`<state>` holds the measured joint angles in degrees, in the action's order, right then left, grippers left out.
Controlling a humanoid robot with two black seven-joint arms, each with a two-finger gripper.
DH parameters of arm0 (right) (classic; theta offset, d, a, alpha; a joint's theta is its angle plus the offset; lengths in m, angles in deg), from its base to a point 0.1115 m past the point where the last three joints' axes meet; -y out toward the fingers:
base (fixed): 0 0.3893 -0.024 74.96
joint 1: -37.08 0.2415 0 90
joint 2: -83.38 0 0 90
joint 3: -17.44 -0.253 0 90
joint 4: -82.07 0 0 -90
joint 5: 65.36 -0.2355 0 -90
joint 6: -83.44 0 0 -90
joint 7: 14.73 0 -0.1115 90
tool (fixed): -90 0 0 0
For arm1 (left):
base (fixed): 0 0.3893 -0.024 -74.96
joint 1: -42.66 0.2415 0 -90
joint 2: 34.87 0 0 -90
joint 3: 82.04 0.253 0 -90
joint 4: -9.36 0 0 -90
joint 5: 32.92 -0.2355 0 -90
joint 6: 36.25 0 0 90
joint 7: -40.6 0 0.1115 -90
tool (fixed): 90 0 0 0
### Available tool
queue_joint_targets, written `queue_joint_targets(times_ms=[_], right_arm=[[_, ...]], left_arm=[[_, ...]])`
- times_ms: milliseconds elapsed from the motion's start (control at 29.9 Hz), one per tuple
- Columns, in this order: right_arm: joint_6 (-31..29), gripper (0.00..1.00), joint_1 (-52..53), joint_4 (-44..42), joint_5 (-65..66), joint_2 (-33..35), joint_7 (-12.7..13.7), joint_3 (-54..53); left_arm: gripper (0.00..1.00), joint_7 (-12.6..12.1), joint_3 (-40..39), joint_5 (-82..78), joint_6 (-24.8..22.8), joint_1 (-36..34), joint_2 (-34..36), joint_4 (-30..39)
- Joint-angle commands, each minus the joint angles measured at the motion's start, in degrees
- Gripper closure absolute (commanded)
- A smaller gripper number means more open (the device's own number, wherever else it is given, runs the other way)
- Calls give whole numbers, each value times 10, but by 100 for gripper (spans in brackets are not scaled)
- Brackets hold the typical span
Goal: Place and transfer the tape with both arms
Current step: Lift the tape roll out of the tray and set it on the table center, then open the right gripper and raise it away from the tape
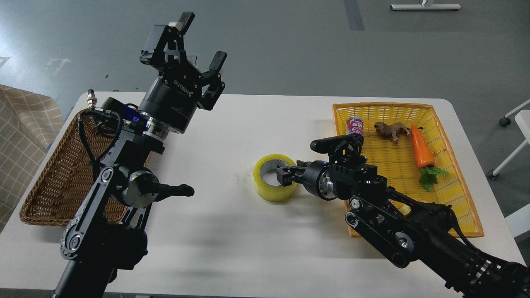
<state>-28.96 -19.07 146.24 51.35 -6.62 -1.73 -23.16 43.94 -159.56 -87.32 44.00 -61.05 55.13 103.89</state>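
The tape [271, 188], a yellow roll with a grey-brown core, lies flat on the white table [232, 248] near its middle. My right gripper [285, 174] reaches in from the right and is opening at the roll's right wall, one finger inside the core and one outside. My left gripper [203, 39] is open and empty, raised high above the table's far left, fingers pointing up and away. It is well apart from the tape.
A yellow basket [455, 194] at the right holds a small can [355, 125], a brown toy animal [391, 130] and a toy carrot [421, 148]. A brown wicker basket [45, 178] stands at the left, partly behind my left arm.
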Motion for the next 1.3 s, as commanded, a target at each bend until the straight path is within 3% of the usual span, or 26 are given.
queue_joint_targets(times_ms=[0, 134, 267, 502, 568, 669, 970, 1137, 1271], right_arm=[[28, 15, -2, 0, -24, 0, 0, 0], [74, 7, 4, 1, -24, 0, 0, -30], [88, 5, 9, 22, -27, 0, 0, -61], [88, 0, -5, 140, -27, 0, 1, -116], [88, 0, -6, 169, -27, 0, 4, -123], [89, 0, -12, 201, -31, 42, 2, -145], [81, 0, -84, 276, -422, 80, -1, -348], [80, 0, -109, 296, -516, 73, -4, -425], [78, 0, -122, 312, -629, 60, -10, -446]], left_arm=[[2, 0, 0, -1, 1, 1, 0, 0], [2, 0, -1, -1, 1, 4, 0, 1], [2, 0, -1, -1, 1, 5, 0, 1], [2, -1, -1, -1, 1, 5, 0, 0], [2, 10, -3, 0, 2, 4, 0, 0], [2, 16, -9, 0, 5, 4, 0, 0], [2, 5, -1, 1, 8, 4, 0, 0], [2, 2, 0, 1, 7, -4, 0, -2], [2, -15, 0, 8, 7, -13, 0, -12]])
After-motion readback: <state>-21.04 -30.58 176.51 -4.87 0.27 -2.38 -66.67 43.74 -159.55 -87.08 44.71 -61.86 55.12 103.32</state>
